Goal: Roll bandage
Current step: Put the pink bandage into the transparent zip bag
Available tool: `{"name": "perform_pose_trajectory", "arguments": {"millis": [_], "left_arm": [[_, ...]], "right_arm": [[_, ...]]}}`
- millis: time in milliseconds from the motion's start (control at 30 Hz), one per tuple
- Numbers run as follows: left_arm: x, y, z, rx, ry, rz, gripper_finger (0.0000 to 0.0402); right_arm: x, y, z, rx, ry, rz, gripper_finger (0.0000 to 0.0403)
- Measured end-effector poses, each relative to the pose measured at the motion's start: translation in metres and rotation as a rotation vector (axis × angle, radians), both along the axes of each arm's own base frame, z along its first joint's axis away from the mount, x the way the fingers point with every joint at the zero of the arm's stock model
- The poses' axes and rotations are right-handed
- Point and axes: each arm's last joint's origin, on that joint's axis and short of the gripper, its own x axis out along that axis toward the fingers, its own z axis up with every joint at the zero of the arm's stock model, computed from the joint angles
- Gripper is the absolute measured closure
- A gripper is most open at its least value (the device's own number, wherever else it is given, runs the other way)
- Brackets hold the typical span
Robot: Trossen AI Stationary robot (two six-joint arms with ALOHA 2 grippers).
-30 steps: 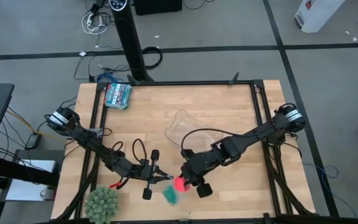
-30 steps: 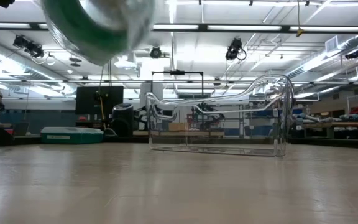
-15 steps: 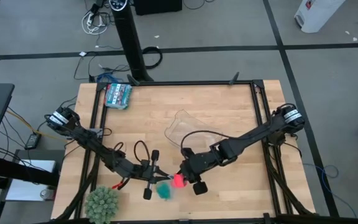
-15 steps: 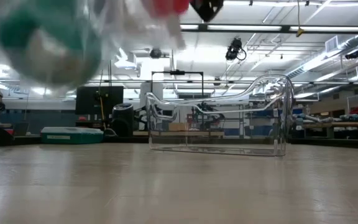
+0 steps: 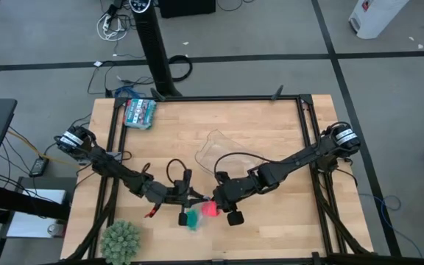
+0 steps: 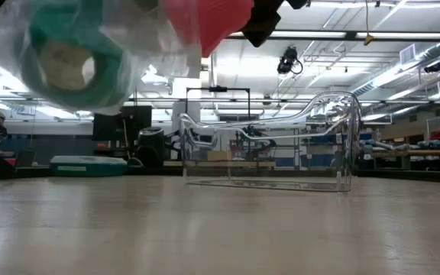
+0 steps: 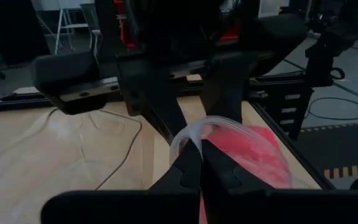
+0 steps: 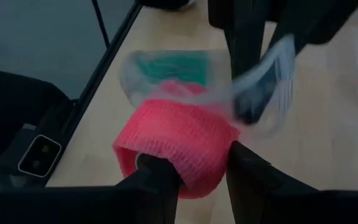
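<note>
Pink-red bandage [image 8: 179, 146], already a chunky roll, sits clamped in the right claw [image 8: 194, 168] above the bench [image 5: 271, 132]. Left claw [image 7: 199, 163], now closer, pinches a clear bag [image 7: 219, 127] holding a teal roll [image 6: 63, 65]; bagging looks imminent.

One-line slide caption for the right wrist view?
Right gripper clamps the pink bandage roll above the table, teal roll just beyond.

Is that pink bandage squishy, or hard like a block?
Probably squishy: the bandage looks like soft woven mesh, and it bulges around the right end effector shut on it. Being a hollow roll, it is likely light and might roll if dropped on the table.
</note>
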Motion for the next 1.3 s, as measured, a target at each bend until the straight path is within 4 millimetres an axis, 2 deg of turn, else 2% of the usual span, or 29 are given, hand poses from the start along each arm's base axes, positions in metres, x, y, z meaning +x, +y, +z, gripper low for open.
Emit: {"name": "perform_pose_trajectory", "arguments": {"millis": [400,600,933,1300], "left_arm": [[0.002,-0.011,-0.024,-0.007,0.066,0.002,0.0399],[-0.004,-0.018,-0.028,0.014,0.095,-0.001,0.0399],[-0.013,-0.026,-0.038,0.033,0.189,-0.008,0.0399],[-0.019,-0.033,-0.042,0.033,0.222,-0.002,0.0399]], "right_arm": [[0.002,-0.004,0.001,0.047,0.006,-0.027,0.029],[0.007,-0.002,-0.004,0.067,-0.003,-0.026,0.029],[0.021,0.004,-0.028,0.093,-0.006,-0.015,0.029],[0.024,0.014,-0.028,0.1,-0.064,-0.049,0.029]]}}
